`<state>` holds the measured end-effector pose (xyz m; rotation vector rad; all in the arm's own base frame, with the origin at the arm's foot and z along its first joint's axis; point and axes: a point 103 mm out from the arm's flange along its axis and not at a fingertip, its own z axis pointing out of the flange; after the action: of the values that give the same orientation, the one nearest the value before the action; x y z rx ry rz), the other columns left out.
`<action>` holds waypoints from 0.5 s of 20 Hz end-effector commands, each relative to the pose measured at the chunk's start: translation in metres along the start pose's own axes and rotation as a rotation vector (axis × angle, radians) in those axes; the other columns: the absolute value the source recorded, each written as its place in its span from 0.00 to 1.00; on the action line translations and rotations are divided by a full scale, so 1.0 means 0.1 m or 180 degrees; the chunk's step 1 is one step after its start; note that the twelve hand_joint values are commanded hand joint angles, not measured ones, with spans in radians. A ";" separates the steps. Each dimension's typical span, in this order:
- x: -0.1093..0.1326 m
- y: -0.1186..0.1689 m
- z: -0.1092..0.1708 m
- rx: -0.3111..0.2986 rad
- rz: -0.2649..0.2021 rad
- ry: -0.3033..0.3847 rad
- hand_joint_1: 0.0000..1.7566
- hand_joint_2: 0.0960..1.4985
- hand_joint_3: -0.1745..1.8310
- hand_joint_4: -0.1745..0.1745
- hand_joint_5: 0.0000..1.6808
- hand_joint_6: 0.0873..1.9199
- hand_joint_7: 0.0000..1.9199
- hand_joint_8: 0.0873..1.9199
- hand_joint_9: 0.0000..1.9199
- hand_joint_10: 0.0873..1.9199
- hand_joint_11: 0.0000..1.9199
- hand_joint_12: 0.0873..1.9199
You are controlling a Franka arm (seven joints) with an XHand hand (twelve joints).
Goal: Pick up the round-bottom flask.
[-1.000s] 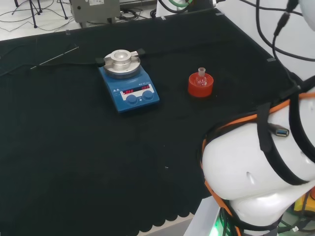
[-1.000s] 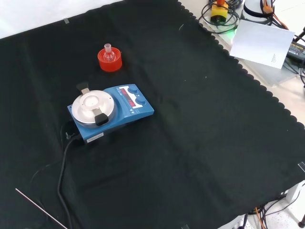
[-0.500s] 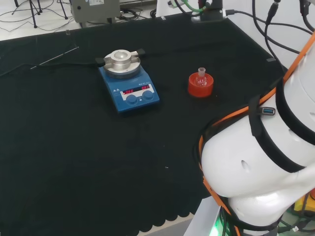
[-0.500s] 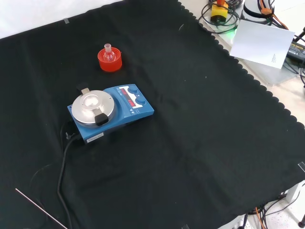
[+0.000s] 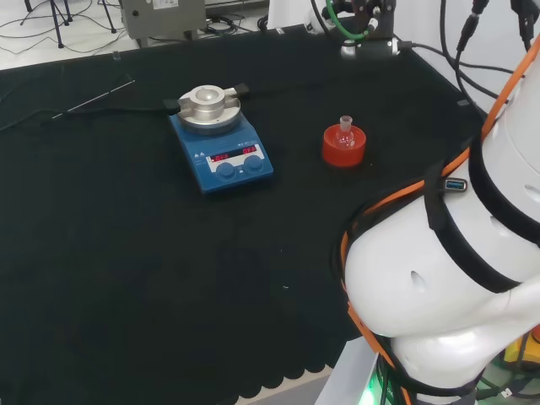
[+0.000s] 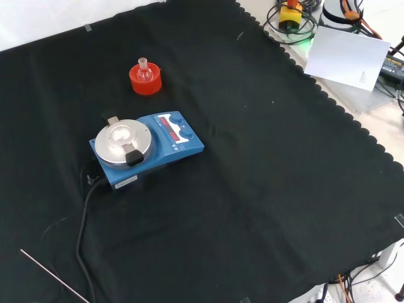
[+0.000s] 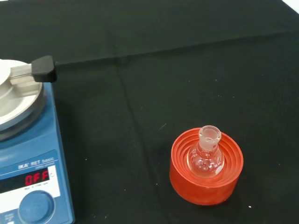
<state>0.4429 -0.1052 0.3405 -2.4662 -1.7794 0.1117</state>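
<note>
Wrist view: flask (image 7: pixel 206 156) upright on red stand (image 7: pixel 207 168)

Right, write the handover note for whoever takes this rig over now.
Hand: none of it seen, state unknown.
Round-bottom flask: upright, neck up, seated in the red ribbed stand on the black cloth, apart from the blue stirrer plate.
Done: nothing gripped; the flask sits untouched in its stand.
Left: bring the hand to the flask, close on it, lift it clear of the stand.

Red ribbed stand (image 7: pixel 206 172); blue stirrer (image 6: pixel 146 150)
</note>
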 end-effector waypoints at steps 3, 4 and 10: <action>-0.12 0.21 0.42 0.0189 0.0133 0.0140 0.23 0.76 0.20 0.40 0.22 0.00 0.08 0.26 0.13 0.32 0.00 0.60; -0.13 0.24 0.47 0.0209 0.0136 0.0140 0.23 0.76 0.20 0.40 0.22 0.00 0.08 0.26 0.13 0.32 0.00 0.60; -0.21 0.36 0.73 0.0259 0.0211 0.0244 0.24 0.75 0.20 0.39 0.22 0.00 0.08 0.26 0.13 0.32 0.00 0.60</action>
<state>0.4541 -0.1206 0.2840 -2.4340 -1.6801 0.1372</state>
